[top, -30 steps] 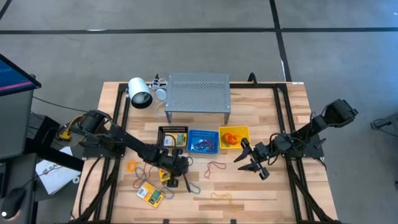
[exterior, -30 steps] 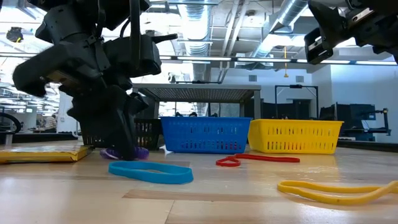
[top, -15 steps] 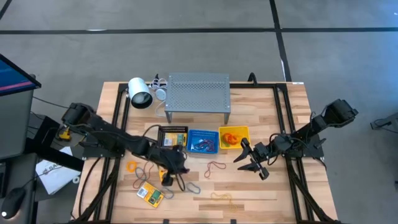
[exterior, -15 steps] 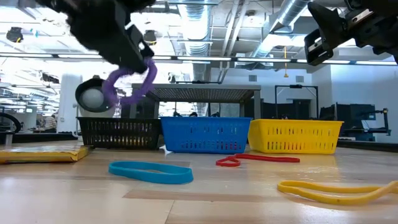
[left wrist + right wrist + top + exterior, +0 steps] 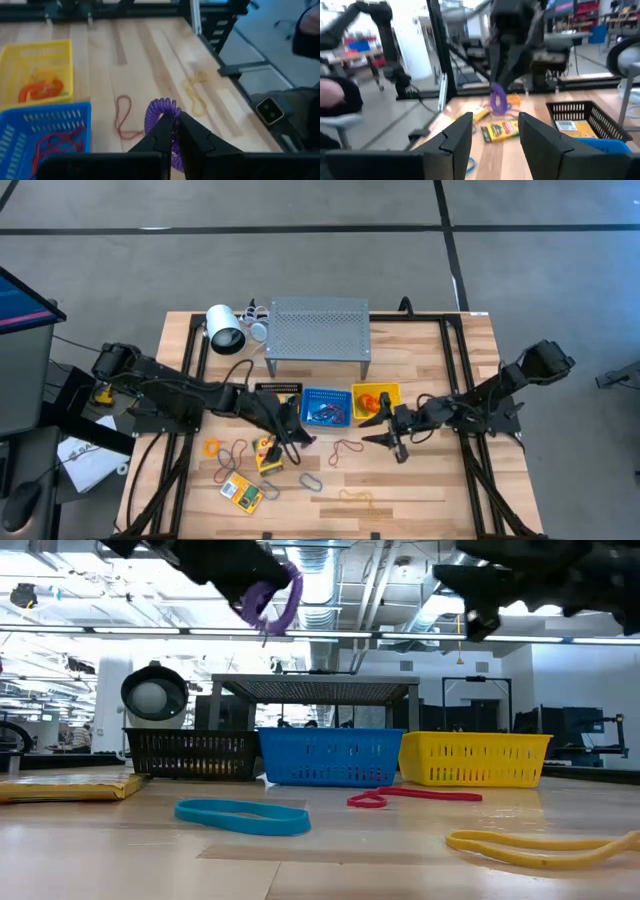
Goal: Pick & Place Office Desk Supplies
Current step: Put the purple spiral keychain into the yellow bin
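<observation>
Above blue basket's (image 5: 326, 408) edge, purple coil (image 5: 162, 117).

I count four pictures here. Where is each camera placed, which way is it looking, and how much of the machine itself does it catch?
High view: overhead, straight down; both arms, blue basket.
Low view: table height, looking across at the baskets; left end effector overhead, shut on a purple coil.
Left wrist view: past its own fingers toward the yellow basket.
Right wrist view: past its open end effector toward the left arm.
All four show the coil.

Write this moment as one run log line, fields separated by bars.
left end effector: shut on purple coil band, lifted | right end effector: open, empty, above table | blue basket: near left end effector
</observation>
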Controlling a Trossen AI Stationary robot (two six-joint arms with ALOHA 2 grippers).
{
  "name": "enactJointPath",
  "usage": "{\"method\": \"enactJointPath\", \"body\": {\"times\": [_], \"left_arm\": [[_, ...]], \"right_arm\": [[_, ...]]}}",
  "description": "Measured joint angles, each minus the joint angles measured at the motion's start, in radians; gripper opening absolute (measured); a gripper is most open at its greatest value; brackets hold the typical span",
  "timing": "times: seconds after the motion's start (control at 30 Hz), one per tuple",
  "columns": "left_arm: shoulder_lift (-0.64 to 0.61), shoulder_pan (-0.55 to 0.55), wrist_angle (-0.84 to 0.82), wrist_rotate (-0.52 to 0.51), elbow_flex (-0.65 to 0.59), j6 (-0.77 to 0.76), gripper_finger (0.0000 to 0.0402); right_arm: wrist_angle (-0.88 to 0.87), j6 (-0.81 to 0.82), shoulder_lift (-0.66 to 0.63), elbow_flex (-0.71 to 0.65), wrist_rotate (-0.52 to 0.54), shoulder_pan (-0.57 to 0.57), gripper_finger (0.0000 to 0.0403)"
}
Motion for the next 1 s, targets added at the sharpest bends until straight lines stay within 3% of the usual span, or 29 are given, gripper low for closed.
{"method": "enactJointPath", "body": {"times": [0.3,0.57,1.0], "left_arm": [[0.0,0.038,0.099,0.082,0.0,0.057,0.0009],[0.0,0.038,0.125,0.091,0.001,0.082,0.001],[0.0,0.038,0.134,0.092,0.001,0.111,0.001]], "right_arm": [[-0.027,-0.06,0.149,0.124,-0.103,-0.097,0.0155],[0.169,-0.03,0.36,0.221,-0.27,-0.198,0.0155],[0.221,0.032,0.538,0.408,-0.474,-0.235,0.0155]]}}
